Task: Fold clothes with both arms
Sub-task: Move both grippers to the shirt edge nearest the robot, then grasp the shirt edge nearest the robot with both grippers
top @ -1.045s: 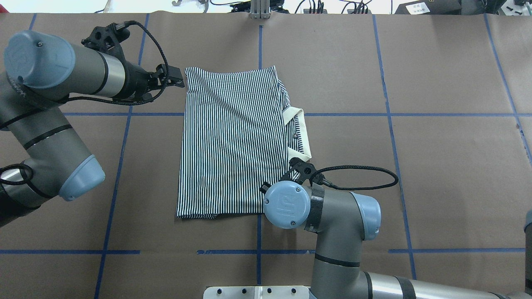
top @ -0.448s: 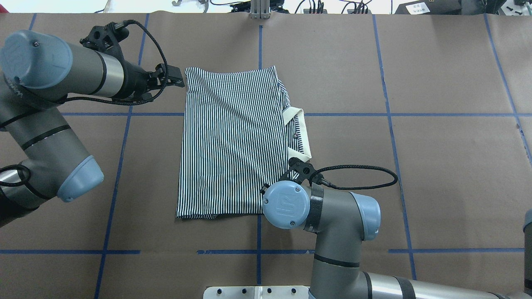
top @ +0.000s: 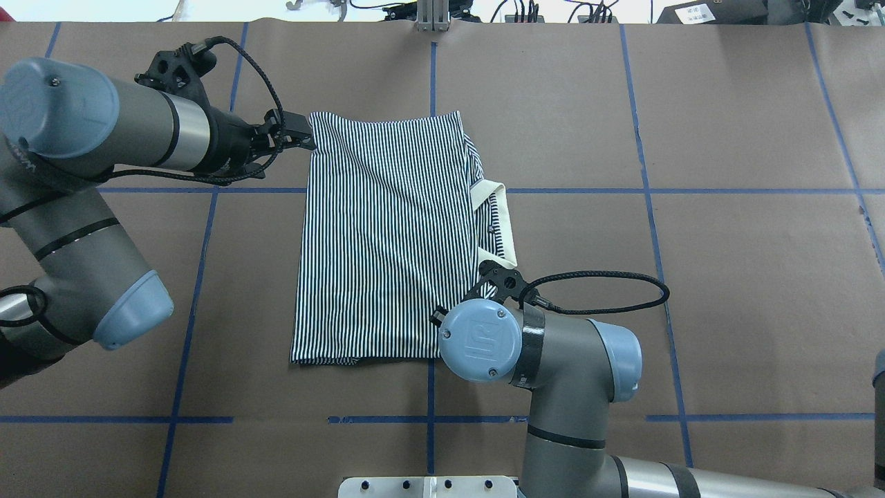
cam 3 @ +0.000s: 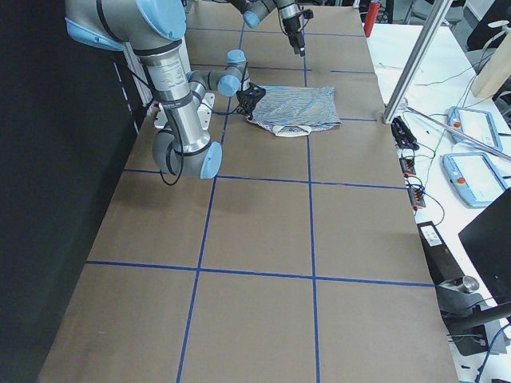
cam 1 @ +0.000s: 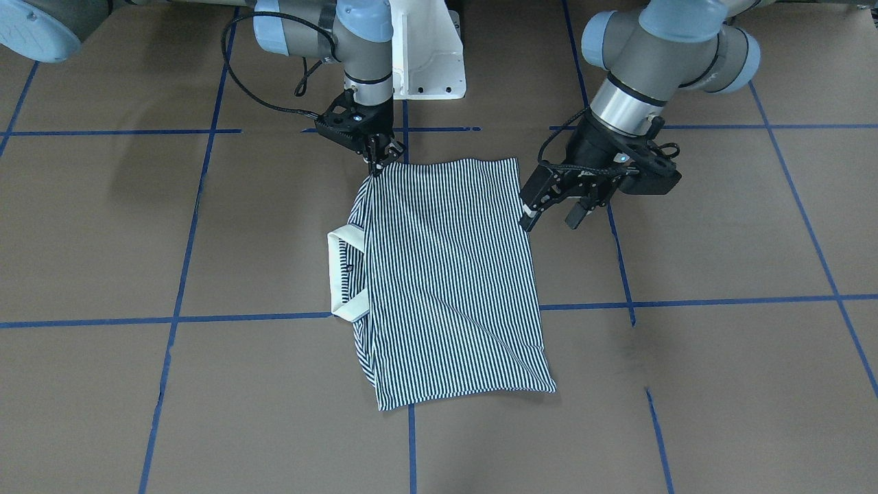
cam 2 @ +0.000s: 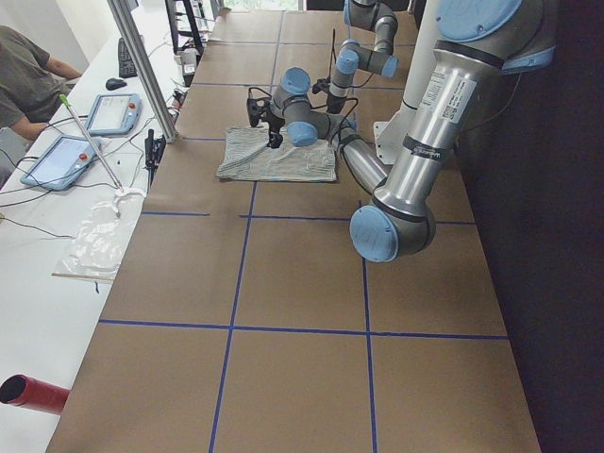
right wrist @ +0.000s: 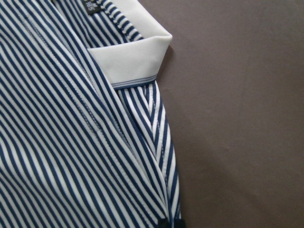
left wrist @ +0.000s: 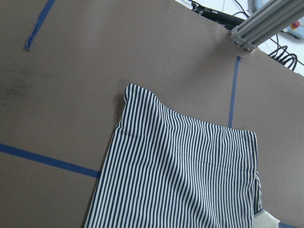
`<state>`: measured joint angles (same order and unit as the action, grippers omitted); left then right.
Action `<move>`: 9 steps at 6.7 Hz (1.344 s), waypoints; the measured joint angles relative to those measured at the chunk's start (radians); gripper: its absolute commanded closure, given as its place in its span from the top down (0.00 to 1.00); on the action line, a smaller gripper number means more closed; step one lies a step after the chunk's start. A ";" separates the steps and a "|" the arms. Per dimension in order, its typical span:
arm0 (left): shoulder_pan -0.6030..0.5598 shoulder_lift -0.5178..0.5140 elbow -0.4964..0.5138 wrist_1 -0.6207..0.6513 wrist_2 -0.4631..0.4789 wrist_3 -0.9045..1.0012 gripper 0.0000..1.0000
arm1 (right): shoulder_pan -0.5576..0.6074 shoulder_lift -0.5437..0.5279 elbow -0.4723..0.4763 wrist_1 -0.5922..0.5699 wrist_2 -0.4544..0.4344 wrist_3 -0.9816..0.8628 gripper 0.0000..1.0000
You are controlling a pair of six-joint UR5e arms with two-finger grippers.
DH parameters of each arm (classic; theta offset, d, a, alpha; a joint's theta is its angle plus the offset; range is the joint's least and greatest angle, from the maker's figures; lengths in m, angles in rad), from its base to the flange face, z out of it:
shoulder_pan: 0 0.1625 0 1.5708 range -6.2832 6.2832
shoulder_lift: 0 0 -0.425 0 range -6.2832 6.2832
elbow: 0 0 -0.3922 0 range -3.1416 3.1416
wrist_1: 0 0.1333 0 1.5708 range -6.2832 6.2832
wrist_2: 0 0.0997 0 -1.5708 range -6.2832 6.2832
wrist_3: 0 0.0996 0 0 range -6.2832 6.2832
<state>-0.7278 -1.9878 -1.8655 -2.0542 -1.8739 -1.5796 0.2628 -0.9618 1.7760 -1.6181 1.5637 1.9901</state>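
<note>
Brown taped surface (top: 726,277) carries the half-folded striped polo shirt (top: 387,235) at its centre. Right hand (cam 1: 379,161) pinches its collar-side corner. Left hand (cam 1: 553,216) hovers spread beside the opposite edge, probably needing to grip next.

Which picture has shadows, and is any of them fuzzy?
Front-facing view: soft grey shadows lie on the brown table, no glare. Right wrist view: the polo shirt is very close and sharp. Overhead view: the strip beyond the table's far edge is washed out white.

Grey jointed arms (top: 563,363), light-blue caps (top: 479,340)
</note>
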 measured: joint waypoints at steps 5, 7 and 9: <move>0.309 0.123 -0.108 0.100 0.175 -0.174 0.82 | 0.004 -0.061 0.091 -0.003 0.015 -0.002 0.00; 0.390 0.144 -0.088 0.138 0.210 -0.196 0.74 | 0.004 -0.062 0.091 -0.003 0.014 -0.002 0.00; 0.414 0.156 -0.079 0.146 0.213 -0.198 0.70 | 0.004 -0.061 0.091 -0.003 0.014 -0.003 0.00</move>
<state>-0.3137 -1.8321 -1.9443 -1.9085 -1.6606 -1.7779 0.2669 -1.0229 1.8671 -1.6214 1.5781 1.9874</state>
